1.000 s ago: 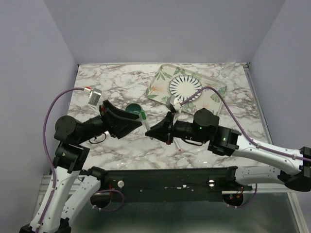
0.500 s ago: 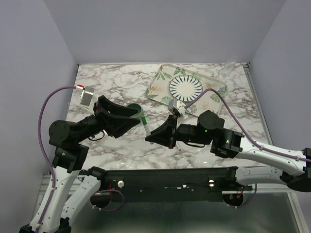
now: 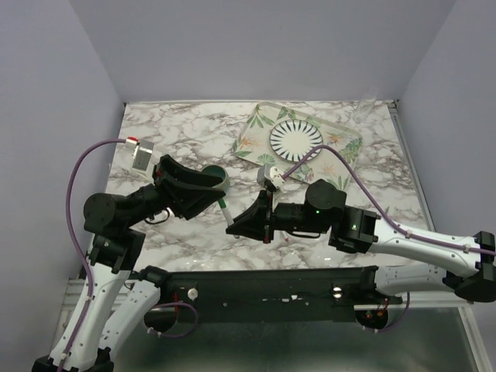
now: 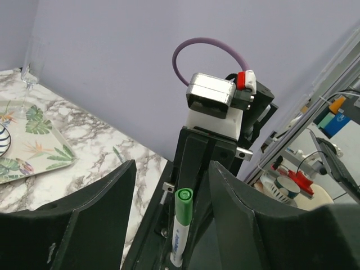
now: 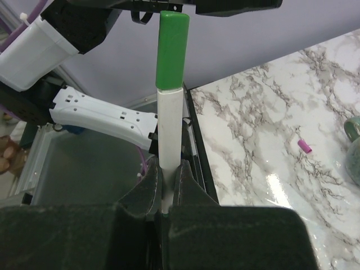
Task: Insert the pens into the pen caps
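- Overhead, the right gripper and left gripper meet nose to nose above the near middle of the white-and-grey marble table, with a thin white plastic stick pen between them.
- The right wrist view shows what the top view can't. The right gripper has its fingers pinched narrow on the pen's white barrel. The pen stands straight out of the jaws, with a green cap seated on its far end.
- In the left wrist view, the left gripper has its fingers spread wide. The capped pen rises in the gap between them, touching neither (green cap pointing at the camera).
- Only the right wrist view shows a small pink-purple tube cap. It lies loose on the marble, well apart from the held pen and near the edge of a dark green round cup.
- In the top view the cup is half hidden behind the left gripper.
- A leaf-print rectangular tray sits at the back, just right of centre, with a black-and-white striped round plate on it. A clear stemmed glass is at the back right corner.
- The left wrist view also catches the tray and the glass.
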`<state>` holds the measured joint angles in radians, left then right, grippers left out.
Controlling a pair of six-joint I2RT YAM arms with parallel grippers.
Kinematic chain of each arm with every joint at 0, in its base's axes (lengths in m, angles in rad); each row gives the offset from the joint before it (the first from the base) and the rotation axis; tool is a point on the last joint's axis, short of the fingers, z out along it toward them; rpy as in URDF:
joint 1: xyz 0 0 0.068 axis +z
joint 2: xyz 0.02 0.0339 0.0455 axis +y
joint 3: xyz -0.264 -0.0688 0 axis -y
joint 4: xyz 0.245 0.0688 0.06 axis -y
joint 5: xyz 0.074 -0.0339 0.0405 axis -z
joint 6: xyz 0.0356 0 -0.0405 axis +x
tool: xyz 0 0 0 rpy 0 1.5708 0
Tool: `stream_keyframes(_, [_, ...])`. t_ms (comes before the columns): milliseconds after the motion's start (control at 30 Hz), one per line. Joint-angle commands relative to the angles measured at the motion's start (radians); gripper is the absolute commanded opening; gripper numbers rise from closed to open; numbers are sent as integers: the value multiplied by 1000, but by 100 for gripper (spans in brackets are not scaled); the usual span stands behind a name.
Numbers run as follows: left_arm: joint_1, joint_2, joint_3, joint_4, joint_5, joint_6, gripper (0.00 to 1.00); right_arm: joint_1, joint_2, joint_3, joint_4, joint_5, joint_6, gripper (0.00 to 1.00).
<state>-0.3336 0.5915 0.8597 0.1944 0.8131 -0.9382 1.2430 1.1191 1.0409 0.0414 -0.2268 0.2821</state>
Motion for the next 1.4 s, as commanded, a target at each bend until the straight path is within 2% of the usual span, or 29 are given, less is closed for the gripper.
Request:
stream_keyframes(0, [-1,-25,-31,22,43,36,61,10,-1,24,28,-28,11,1])
stream_keyframes(300, [-1,-30,-63,74,64,1,57,10,2,21,41,-39,22,1])
stream_keyframes(400, [-1,-35,-76,106,72,-19,52,10,7,21,44,-43,26,1])
stream_keyframes(533, [-1,-38,-85,112,81,-30,38,9,8,18,60,-51,35,1])
stream_keyframes(567, [-1,-42,-90,114,80,-33,31,10,10,21,60,-52,34,1])
stream_keyframes(667, [-1,-48,-109,129,83,-48,17,10,12,22,61,-52,37,1])
stream_keyframes(833, [-1,-58,-149,157,103,-79,0,9,10,41,77,-31,37,1])
stream_keyframes(967, [-1,-56,-169,178,132,-119,0,10,11,87,60,36,34,1])
stream_keyframes(1100, [-1,-24,-145,139,158,-189,0,10,10,166,-29,132,-18,1])
stream_keyframes(1233, [-2,-32,-137,48,141,-131,0,9,-4,194,-9,139,-61,1])
stream_keyframes(1367, [-2,-45,-192,132,129,-168,0,9,11,241,3,164,-60,1])
